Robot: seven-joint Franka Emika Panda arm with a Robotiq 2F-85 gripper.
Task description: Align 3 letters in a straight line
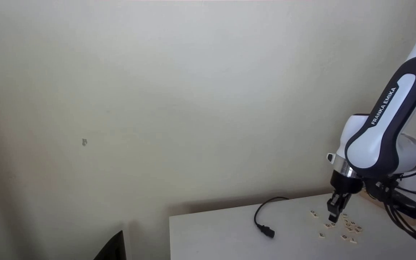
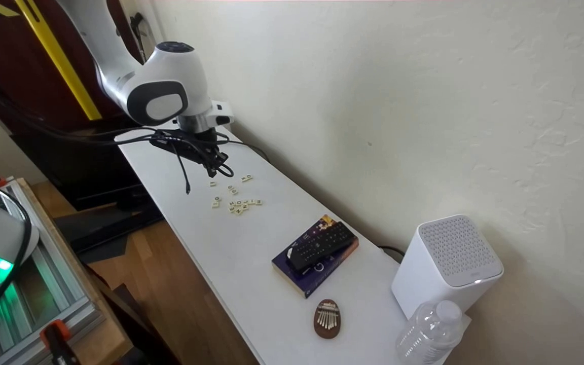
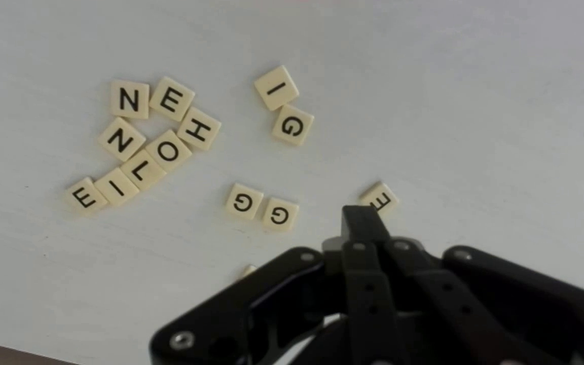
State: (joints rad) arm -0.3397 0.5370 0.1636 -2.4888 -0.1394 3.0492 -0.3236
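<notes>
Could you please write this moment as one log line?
gripper: shut, over table | tiles I, L, O: rough diagonal row | two G tiles: side by side | lone E tile: partly behind gripper, wrist view

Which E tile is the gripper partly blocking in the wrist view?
The lone E tile on the right: the gripper covers its lower edge, while the uppermost E and leftmost E show whole.

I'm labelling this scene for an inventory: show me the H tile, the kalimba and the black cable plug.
H tile [image 3: 199,129]: in the wrist view, middle of its lettered face.
Kalimba [image 2: 327,318]: in an exterior view, on its metal tines.
Black cable plug [image 1: 267,232]: in an exterior view, middle of its body.
</notes>
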